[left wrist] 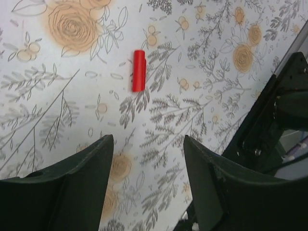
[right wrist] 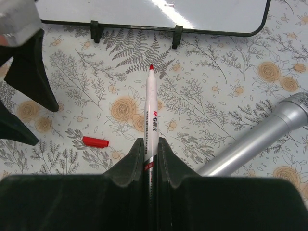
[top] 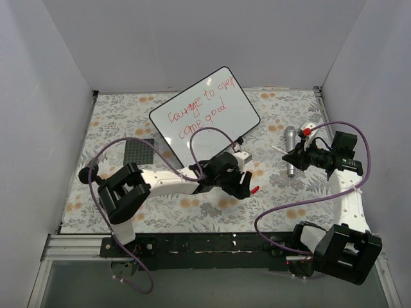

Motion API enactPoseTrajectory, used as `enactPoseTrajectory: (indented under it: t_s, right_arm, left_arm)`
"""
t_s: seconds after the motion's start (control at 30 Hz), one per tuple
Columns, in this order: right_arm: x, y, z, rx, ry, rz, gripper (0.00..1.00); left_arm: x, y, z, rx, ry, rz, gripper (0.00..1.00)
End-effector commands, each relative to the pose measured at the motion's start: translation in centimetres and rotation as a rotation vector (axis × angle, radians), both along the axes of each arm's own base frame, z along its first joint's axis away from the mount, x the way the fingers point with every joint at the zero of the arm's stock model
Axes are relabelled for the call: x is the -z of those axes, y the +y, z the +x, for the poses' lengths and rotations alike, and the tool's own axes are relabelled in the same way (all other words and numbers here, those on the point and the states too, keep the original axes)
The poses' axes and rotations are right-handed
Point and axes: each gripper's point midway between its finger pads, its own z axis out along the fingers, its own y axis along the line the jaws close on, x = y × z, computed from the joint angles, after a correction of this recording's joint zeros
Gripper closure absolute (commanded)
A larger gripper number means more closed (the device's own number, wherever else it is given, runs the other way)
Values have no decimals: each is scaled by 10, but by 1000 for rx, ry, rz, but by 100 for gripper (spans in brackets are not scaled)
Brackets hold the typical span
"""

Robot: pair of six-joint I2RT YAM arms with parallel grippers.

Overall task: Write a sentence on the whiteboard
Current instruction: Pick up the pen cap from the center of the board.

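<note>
- The whiteboard (top: 241, 115) lies tilted in the upper middle of the top view, on the flowered table cover (top: 128, 119).
- The sentence (top: 186, 110) is on it in red, in two slanted lines; it reads roughly "courage to over / come good".
- The right gripper (right wrist: 150, 142) is closed narrow on a white marker (right wrist: 152, 110). The red tip of the marker is bare and points to the lower edge of the board at the top of the right wrist view, without touching it.
- The left gripper (left wrist: 147, 144) has its jaws apart with nothing between them, above the cover.
- A red cap (left wrist: 138, 70) lies on the cover in the upper middle of the left wrist view.
- A silver microphone (right wrist: 260, 139) lies at the right, just beside the right gripper.
</note>
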Motion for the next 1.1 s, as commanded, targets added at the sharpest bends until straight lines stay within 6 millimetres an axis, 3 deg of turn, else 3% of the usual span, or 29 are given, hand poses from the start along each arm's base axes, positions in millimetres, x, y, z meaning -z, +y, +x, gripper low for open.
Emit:
enactPoseTrajectory:
  t_s: [0.0, 0.07, 0.13, 0.17, 0.27, 0.3, 0.33, 0.4, 0.57, 0.77, 0.83, 0.87, 0.9, 1.0, 1.03, 1.07]
  right_arm:
    - [-6, -9, 9, 40, -24, -15, 99]
    - [-6, -10, 10, 48, -19, -15, 99]
    - [-6, -10, 10, 48, -18, -14, 99]
    - [-7, -10, 10, 47, -18, -13, 99]
    - [-8, -9, 9, 41, -20, -6, 99]
    - [-8, -9, 8, 39, -16, -4, 99]
    - [-8, -8, 8, 38, -18, -4, 99]
    - [-8, -8, 8, 36, -20, -4, 99]
    - [-9, -7, 8, 33, -21, -1, 99]
    - [-9, -7, 7, 32, -19, -1, 99]
    - [-9, -7, 7, 33, -19, -2, 99]
    - [-8, -7, 7, 33, -17, -2, 99]
    - [-7, -8, 7, 35, -13, 0, 99]
    - [-7, -7, 6, 31, -11, 1, 99]
    - [-6, -7, 5, 27, -4, 3, 99]
    - [-5, -6, 5, 24, -1, 5, 99]
  left_arm:
    - [7, -35, 9, 57, -31, 7, 43]
    - [9, -44, 17, 49, -38, 21, 46]
    - [27, -46, 17, 61, -22, 69, 49]
    - [22, -53, 20, 62, -30, 61, 51]
    - [40, -54, 22, 61, -25, 131, 55]
    - [36, -60, 24, 63, -32, 128, 56]
    - [49, -56, 23, 64, -15, 171, 60]
    - [50, -60, 25, 55, -36, 201, 62]
    - [76, -51, 22, 51, -37, 338, 64]
    - [91, -40, 21, 36, -63, 466, 75]
    - [99, -33, 19, 37, -61, 509, 91]
    - [103, -28, 18, 37, -56, 527, 94]
    - [102, -24, 17, 43, -60, 534, 100]
    - [108, -1, 11, 60, -75, 576, 100]
    - [91, -4, 14, 56, -109, 529, 100]
    - [90, 3, 13, 62, -125, 531, 100]
